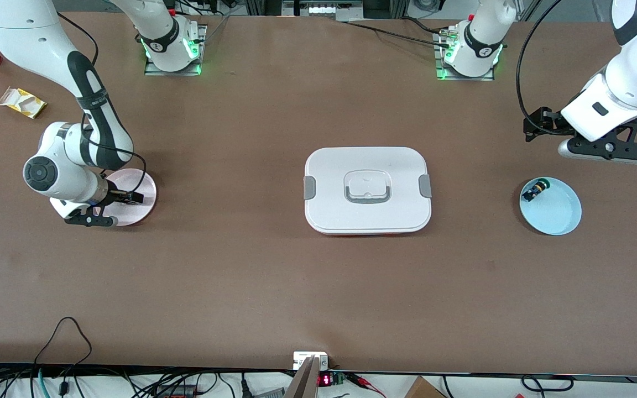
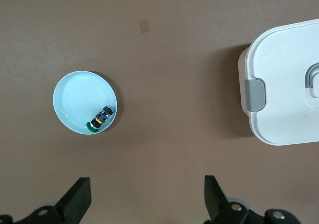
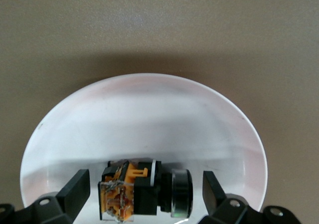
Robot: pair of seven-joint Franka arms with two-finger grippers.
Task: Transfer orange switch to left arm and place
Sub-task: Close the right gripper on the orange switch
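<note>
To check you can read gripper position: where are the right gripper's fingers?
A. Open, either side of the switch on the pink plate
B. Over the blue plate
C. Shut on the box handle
A: the right gripper stands open astride the orange switch on the pink plate.

White box [image 1: 367, 190] with grey clips; pale blue plate [image 1: 556, 213]; pink plate [image 1: 142, 203].

The box [image 1: 367, 189] blocks the table's centre between pink plate [image 1: 144, 190] at nine o'clock and blue plate [image 1: 556, 210] at three, with bare tabletop [image 1: 318, 287] at twelve and six.
</note>
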